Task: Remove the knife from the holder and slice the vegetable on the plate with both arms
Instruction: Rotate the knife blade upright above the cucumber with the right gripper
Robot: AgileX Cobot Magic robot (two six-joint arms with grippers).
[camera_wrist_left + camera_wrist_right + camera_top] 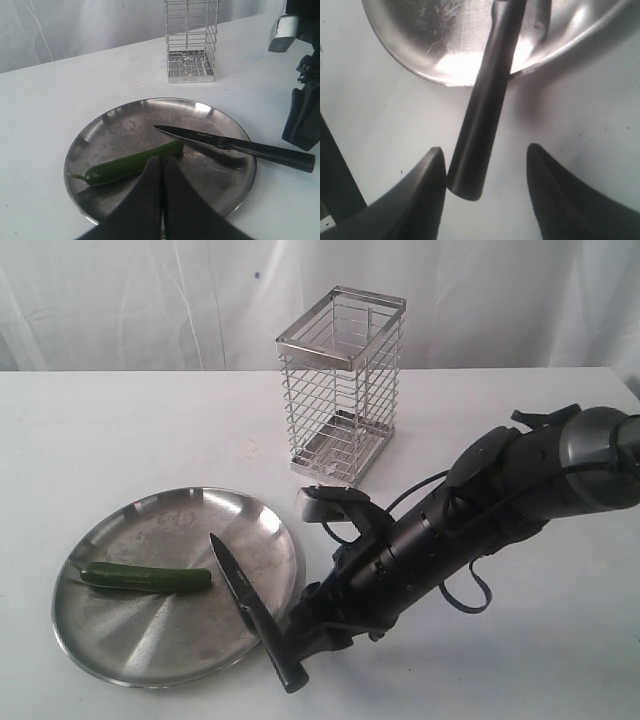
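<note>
The knife (235, 575) lies with its dark blade on the plate (170, 635) and its black handle (485, 115) sticking out over the rim onto the table. My right gripper (485, 149) is open astride the handle's end; one finger (427, 185) touches it and the other stands well apart. The vegetable (145, 578) lies on the left half of the plate (125, 125), its cut end near the blade tip. My left gripper (162, 160) is shut and empty, held up in front of the plate and pointing toward the vegetable (132, 162). It does not show in the exterior view.
The wire holder (340, 380) stands empty behind the plate, also in the left wrist view (191, 40). The right arm (480, 510) stretches low across the white table from the right. A white curtain closes off the back.
</note>
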